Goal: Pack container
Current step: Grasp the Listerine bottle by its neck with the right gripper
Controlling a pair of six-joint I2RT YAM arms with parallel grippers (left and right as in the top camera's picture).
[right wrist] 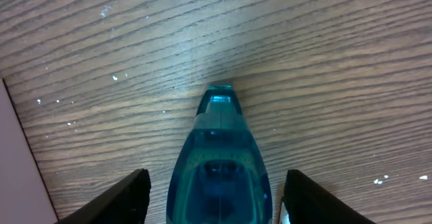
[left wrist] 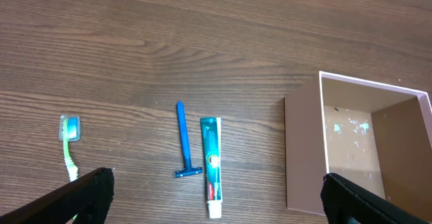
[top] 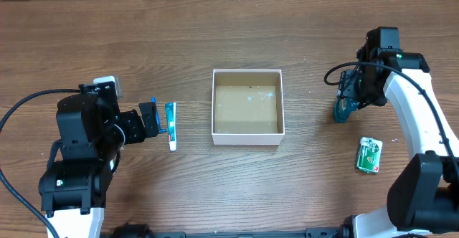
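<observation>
The container (top: 281, 102), a square white-walled box with a bare brown floor, sits at the table's middle and shows at the right of the left wrist view (left wrist: 304, 150). A toothpaste tube (top: 171, 125) lies left of it, also in the left wrist view (left wrist: 211, 164), beside a blue razor (left wrist: 183, 146) and a green toothbrush (left wrist: 69, 143). My left gripper (top: 153, 118) is open over the tube. My right gripper (top: 346, 102) is open, its fingers on either side of a blue-green bottle (right wrist: 219, 163), not touching it.
A green and white packet (top: 370, 155) lies on the table at the right, nearer the front than the bottle. The table top is brown wood.
</observation>
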